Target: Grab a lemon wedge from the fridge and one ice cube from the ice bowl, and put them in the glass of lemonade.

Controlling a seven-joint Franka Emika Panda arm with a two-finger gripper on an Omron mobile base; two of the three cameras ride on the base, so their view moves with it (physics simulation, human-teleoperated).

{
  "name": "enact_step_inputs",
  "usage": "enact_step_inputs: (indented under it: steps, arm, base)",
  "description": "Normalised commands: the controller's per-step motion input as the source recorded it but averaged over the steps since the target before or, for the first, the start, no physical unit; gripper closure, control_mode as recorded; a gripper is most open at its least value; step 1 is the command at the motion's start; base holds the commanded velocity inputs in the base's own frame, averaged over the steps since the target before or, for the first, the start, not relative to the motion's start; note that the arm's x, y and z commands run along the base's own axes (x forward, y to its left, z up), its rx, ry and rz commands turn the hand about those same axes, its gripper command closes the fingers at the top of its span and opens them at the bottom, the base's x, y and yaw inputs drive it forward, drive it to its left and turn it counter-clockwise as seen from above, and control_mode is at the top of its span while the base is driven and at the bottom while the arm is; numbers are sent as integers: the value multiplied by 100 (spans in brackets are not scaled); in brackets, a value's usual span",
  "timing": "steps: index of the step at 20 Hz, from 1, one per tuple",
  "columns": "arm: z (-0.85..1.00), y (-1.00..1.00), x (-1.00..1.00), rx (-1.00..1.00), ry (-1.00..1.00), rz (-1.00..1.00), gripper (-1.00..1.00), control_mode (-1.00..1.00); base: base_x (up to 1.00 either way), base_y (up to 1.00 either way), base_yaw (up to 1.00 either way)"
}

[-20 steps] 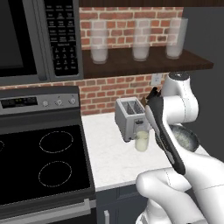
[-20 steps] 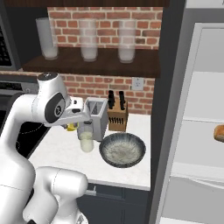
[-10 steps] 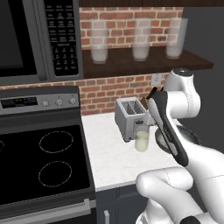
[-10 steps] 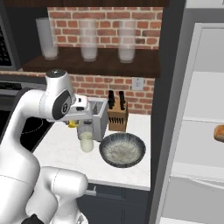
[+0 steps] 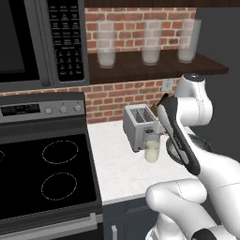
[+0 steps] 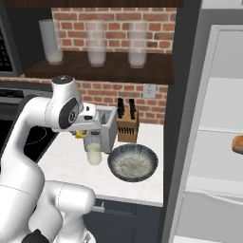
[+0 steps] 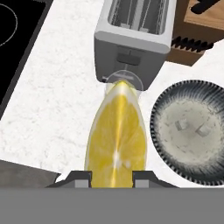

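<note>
The lemon wedge (image 7: 116, 135) sits clamped between my jaws, which are drawn in narrow on its base at the bottom centre of the hand view. Its tip points up the frame and overlaps the rim of the glass of lemonade (image 7: 124, 80), but the wedge hangs short of the glass, not in it. In the right base view my gripper (image 6: 80, 133) is at left of centre with a spot of yellow in it, up and to the left of the glass (image 6: 94, 151).

The room around the glass is tight. The toaster (image 7: 134, 37) stands directly behind it at top centre of the hand view, touching or nearly so; I cannot tell which. The ice bowl (image 7: 191, 130) lies just beside it at right. To the left the white counter (image 7: 61, 96) runs bare to the black stovetop (image 7: 17, 26) in the upper left corner, and its near edge cuts across the lower left.

The wedge is bright yellow with a pale centre line and faint segment rays on its cut face.

The glass holds pale yellowish liquid. The bowl, dark and speckled at the rim and pale inside, holds two small ice cubes (image 7: 192, 127) near its middle. A wooden knife block (image 7: 197, 33) stands at upper right, beside the toaster.
</note>
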Motion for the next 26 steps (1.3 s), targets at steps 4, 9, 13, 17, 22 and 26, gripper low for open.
enact_step_inputs:
  steps: [4, 9, 13, 17, 22, 26]
  arm:
    - [-1, 0, 29, 0, 0, 0, 100, -100]
    - [0, 0, 28, 0, 0, 0, 100, -100]
    - [0, 0, 26, 0, 0, 0, 100, -100]
    - [-12, 0, 1, 0, 0, 0, 100, -100]
    - [-56, 0, 6, 0, 9, 0, 100, -100]
    - [-41, 0, 14, 0, 2, 0, 100, -100]
  base:
    - [0, 0, 0]
    - [0, 0, 0]
    - [0, 0, 0]
    - [0, 0, 0]
    - [0, 0, 0]
    - [0, 0, 0]
